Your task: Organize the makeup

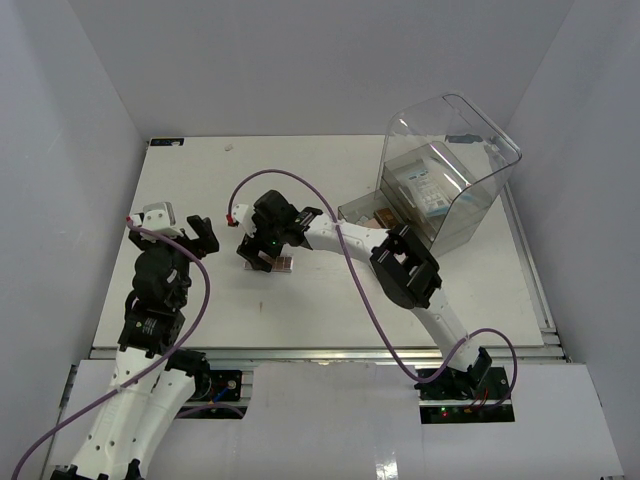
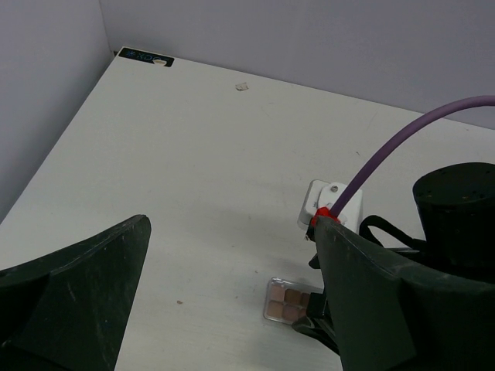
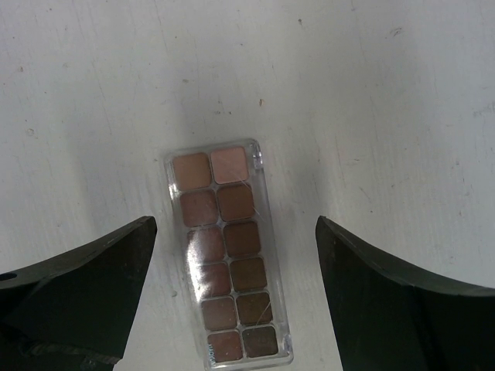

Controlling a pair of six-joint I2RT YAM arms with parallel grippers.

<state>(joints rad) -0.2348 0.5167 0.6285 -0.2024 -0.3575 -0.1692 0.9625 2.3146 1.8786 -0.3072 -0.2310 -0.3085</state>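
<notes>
Right gripper (image 3: 236, 232) hangs spread wide just above the table (image 3: 387, 93), one finger on either side of the brown pan palette (image 3: 228, 255). It does not grip the palette, which lies flat in its clear case, twelve pans in two columns. Left gripper (image 1: 192, 236) is also spread and holds nothing, away to the left. At the right rear stands the clear plastic box (image 1: 470, 150) with a white-blue packet (image 1: 425, 185) inside, its print too small to read.
</notes>
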